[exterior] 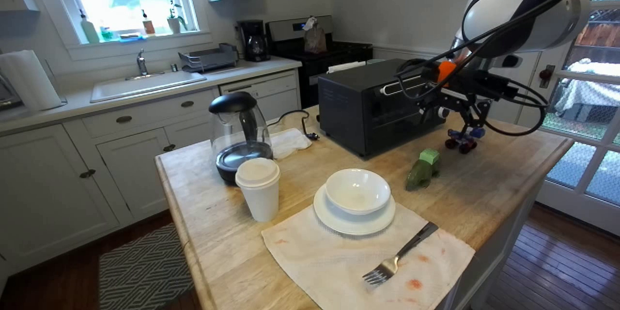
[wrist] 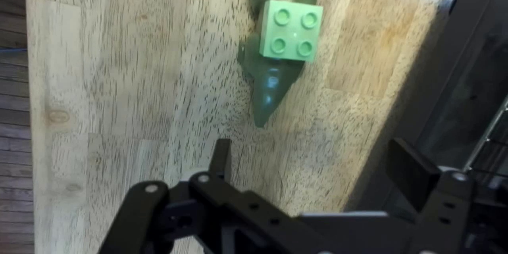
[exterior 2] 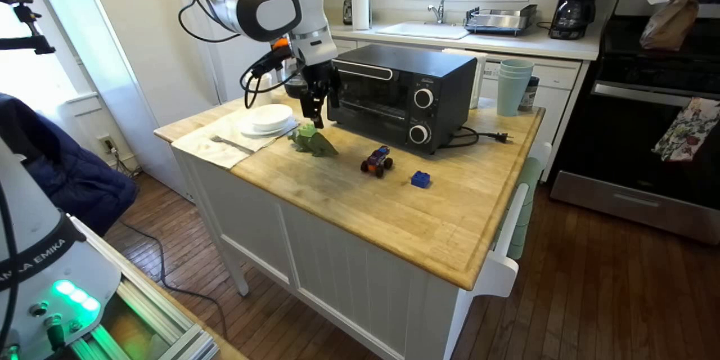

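Observation:
My gripper (wrist: 315, 158) stands open above the wooden island, with nothing between its fingers. In the wrist view, a green toy dinosaur (wrist: 274, 83) lies ahead of the fingertips, its tapered end towards them. A light green block (wrist: 291, 29) with round studs sits on its back. The right finger (wrist: 412, 170) overlaps the black toaster oven (wrist: 436, 99) in that view; contact cannot be told. In an exterior view, the gripper (exterior 2: 326, 112) hangs near the oven's front, just above and behind the dinosaur (exterior 2: 318, 146). A toy truck (exterior 2: 377, 162) and a blue block (exterior 2: 420, 179) rest farther along.
A white bowl (exterior: 357, 189) on a plate (exterior: 356, 226) and a fork (exterior: 399, 256) lie on a stained cloth (exterior: 315, 256). Nearby are a lidded cup (exterior: 259, 193) and a glass kettle (exterior: 242, 131). Stacked green cups (exterior 2: 513, 90) stand beyond the oven, near its cord (exterior 2: 478, 134).

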